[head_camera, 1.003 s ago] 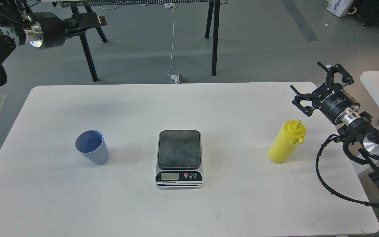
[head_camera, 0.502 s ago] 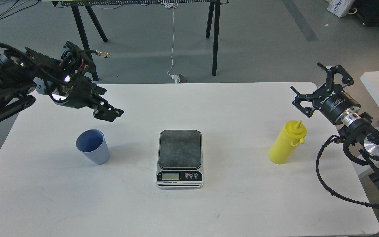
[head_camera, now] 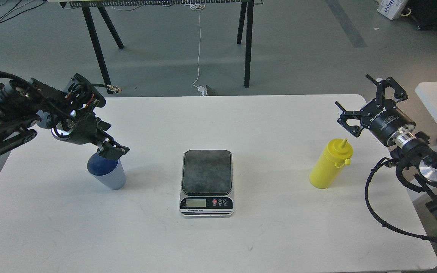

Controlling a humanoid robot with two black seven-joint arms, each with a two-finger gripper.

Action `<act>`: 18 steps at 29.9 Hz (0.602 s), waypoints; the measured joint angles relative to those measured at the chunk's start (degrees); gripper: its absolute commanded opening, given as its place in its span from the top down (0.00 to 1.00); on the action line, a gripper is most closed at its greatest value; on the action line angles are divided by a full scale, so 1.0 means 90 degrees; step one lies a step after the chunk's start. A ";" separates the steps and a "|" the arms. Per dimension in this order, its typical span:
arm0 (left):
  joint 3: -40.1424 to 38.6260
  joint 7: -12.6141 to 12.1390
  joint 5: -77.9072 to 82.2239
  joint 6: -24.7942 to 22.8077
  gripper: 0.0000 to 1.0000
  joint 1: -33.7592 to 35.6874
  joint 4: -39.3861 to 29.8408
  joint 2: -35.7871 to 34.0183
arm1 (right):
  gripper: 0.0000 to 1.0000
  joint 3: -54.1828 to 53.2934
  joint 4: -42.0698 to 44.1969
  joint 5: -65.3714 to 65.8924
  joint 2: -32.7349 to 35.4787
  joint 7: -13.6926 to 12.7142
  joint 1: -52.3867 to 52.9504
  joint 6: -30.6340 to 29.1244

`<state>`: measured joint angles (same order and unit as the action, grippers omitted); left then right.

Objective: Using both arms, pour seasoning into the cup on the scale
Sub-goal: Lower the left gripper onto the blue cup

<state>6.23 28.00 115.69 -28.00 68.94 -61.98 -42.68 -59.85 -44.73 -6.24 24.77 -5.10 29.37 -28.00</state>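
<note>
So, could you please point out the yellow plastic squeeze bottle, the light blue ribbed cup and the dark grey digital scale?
Yellow plastic squeeze bottle (head_camera: pixel 326 170), head view: middle of its body.
Light blue ribbed cup (head_camera: pixel 113 179), head view: its outer wall.
Dark grey digital scale (head_camera: pixel 206 171), head view: centre of its platform.

Table (head_camera: pixel 218 242): bare front strip and bare back strip, both passable. Scale (head_camera: pixel 207 171): centre, platform unoccupied, open lanes either side. Cup (head_camera: pixel 108 175): left, left gripper (head_camera: pixel 114 151) just above its rim, blocking access from above. Seasoning (head_camera: pixel 330 163): right, upright, open above; right gripper (head_camera: pixel 370 102) nearby behind.
</note>
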 measured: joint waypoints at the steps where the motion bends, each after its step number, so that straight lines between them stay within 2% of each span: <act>1: 0.0001 0.0000 0.0003 0.0000 0.02 -0.0006 0.0022 0.0000 | 0.01 0.0000 0.0000 0.0000 0.0000 0.0000 -0.0001 0.0000; 18: 0.0393 0.0000 0.0075 0.0001 0.03 -0.0188 0.0548 -0.0005 | 0.01 -0.0007 0.0000 0.0000 0.0002 0.0000 -0.0052 0.0000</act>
<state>9.77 28.00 116.37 -27.99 67.25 -57.05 -42.73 -59.92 -44.73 -6.24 24.79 -5.10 28.90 -28.00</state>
